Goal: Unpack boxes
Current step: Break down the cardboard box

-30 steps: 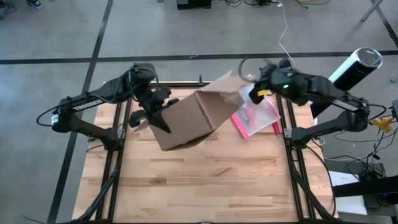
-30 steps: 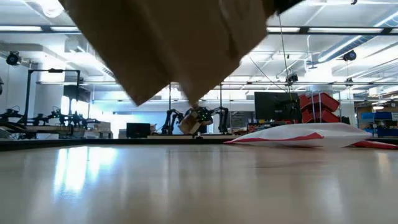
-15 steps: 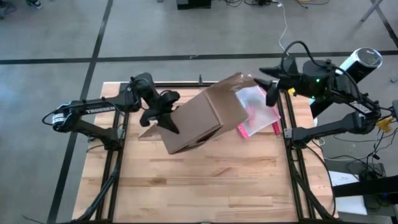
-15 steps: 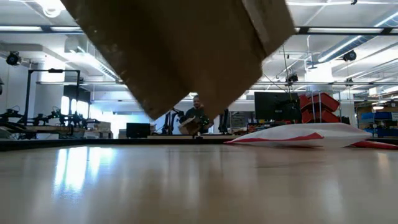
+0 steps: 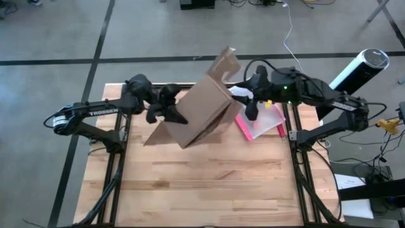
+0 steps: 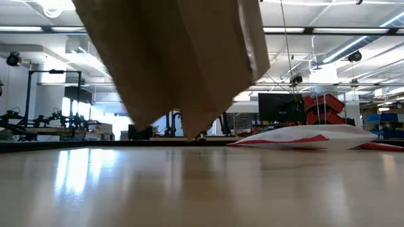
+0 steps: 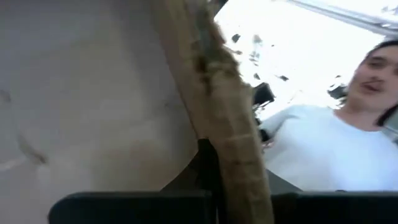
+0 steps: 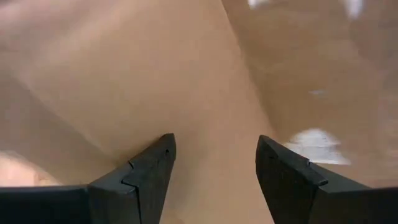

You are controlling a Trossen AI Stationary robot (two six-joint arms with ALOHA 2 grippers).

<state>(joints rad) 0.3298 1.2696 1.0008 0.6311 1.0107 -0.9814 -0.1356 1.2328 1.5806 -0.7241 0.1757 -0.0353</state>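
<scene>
Right now my left gripper [image 5: 172,113] is clamped on the cardboard box [image 5: 201,113] at its left side, centre-left of the high view. On the left wrist view, a ragged corrugated flap edge [image 7: 217,112] runs down between the fingers, so it's pinched on that flap. My right gripper [image 5: 251,107] sits at the box's right side, just right of centre in the high view; on the right wrist view its fingers [image 8: 149,174] are spread apart with plain brown cardboard filling the frame beyond them, nothing held.

Box is tilted, tipped up on a lower edge near the middle of the table [image 5: 209,183], one flap [image 5: 223,63] sticking up toward the top of the high view past the table's back edge. In the low view the box [image 6: 177,57] fills the upper centre and left, its low corner near or on the surface; can't tell contact.

Pink-edged pouch [image 5: 262,120] lies flat just right of the box, under the right arm, close to the table's right edge. Lower half of the table is open wood. A person in a white top [image 7: 323,149] shows at the right of the left wrist view.
</scene>
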